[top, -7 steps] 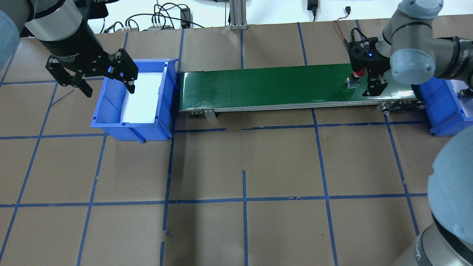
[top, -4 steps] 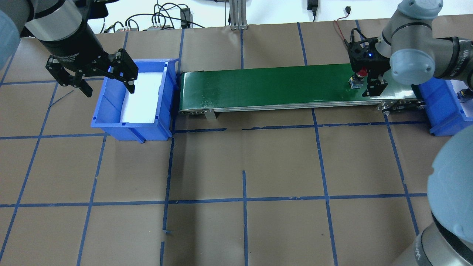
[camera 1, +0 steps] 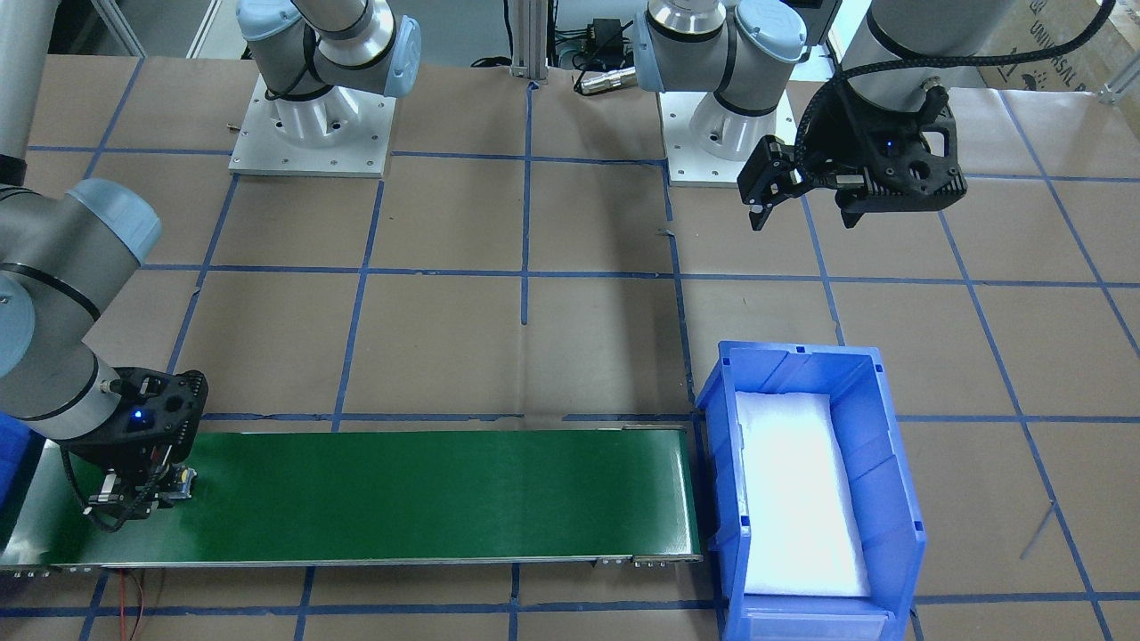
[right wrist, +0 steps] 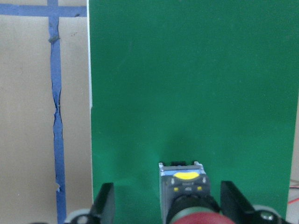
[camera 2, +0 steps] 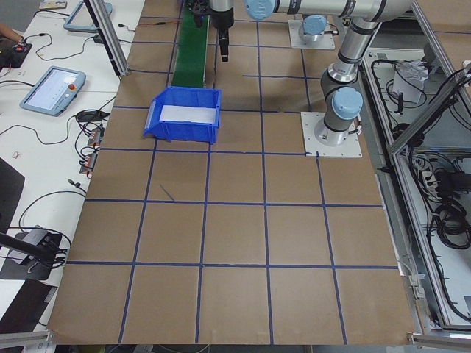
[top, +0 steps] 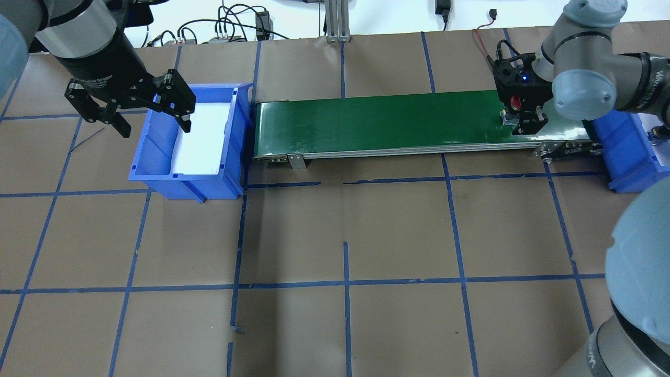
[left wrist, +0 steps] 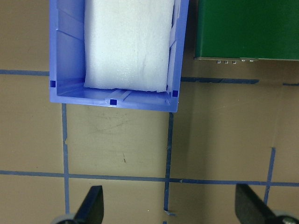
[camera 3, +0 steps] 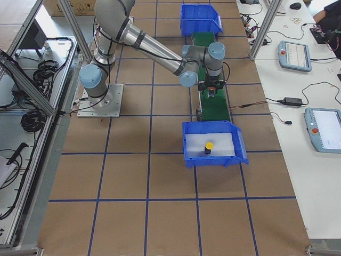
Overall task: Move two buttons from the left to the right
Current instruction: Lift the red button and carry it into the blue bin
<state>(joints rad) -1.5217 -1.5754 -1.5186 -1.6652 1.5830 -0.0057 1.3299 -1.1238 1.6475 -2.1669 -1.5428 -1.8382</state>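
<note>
Exterior front-facing: box (camera 1: pixel 1046 40) printed "UNIVERSAL" (red button (right wrist: pixel 196 217) between the right jaws).

Brown table (top: pixel 398 230), blue tape grid (top: pixel 346 283), white side bench (camera 3: pixel 277 176)

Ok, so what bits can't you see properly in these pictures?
The red button: the right wrist view's bottom edge cuts its cap; overhead, the right gripper covers most of it.
The right blue bin: overhead, the right arm and picture edge hide its inside; the yellow button shows whole only in the exterior right view, too small for detail.
The left gripper: the left wrist view's bottom edge cuts off all but its fingertips.
</note>
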